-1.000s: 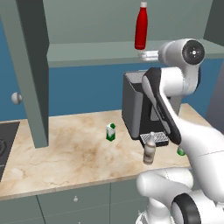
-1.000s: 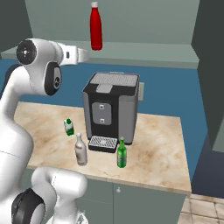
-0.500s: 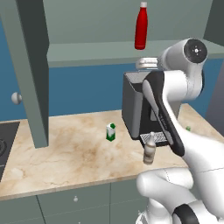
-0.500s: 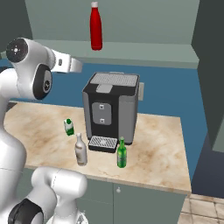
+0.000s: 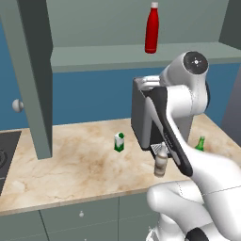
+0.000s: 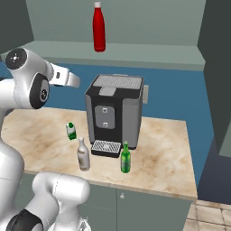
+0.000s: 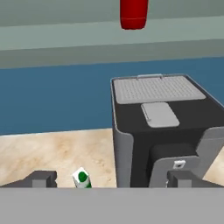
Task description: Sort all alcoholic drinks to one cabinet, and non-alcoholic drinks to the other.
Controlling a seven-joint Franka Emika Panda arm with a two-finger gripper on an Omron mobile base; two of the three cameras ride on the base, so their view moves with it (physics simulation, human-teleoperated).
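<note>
Carton point(image 7: 82, 178) low between spread fingertips, hand point(image 7: 111, 178) empty, red bottle point(image 7: 134, 13) above.

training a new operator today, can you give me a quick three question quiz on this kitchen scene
1. True or false: the red bottle stands on the open cabinet's shelf.
2. What stands nearest the green glass bottle? A) green-and-white carton B) coffee machine C) pale bottle
3. Fill in: the end effector is ____, holding nothing.

Key: 1 true; 2 B; 3 open
</note>
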